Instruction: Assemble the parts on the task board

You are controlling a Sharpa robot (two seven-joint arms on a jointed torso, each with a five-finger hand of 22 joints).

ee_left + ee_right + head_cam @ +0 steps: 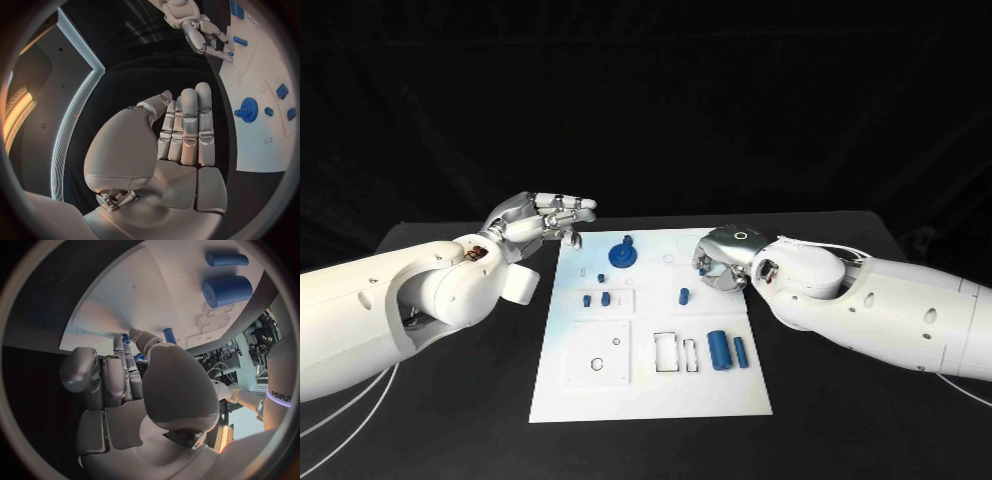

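The white task board [646, 400] lies in the middle of the black table. On it are a blue gear [626, 254] [249, 110], a thick blue cylinder [718, 349] [227, 290], a slimmer one [740, 349] [226, 259], a blue peg [684, 296] [169, 335] and three small blue pieces [596, 299]. My left hand [545, 215] [181, 125] hovers off the board's far left corner, fingers straight and holding nothing. My right hand [718, 258] [134, 370] reaches down onto the board's far right part. Its thumb and a finger pinch a small blue part [126, 338].
Rectangular cutouts [672, 352] and round holes [597, 366] mark the near half of the board. Bare black table [444, 420] lies on both sides of it, with thin white cables near my left arm.
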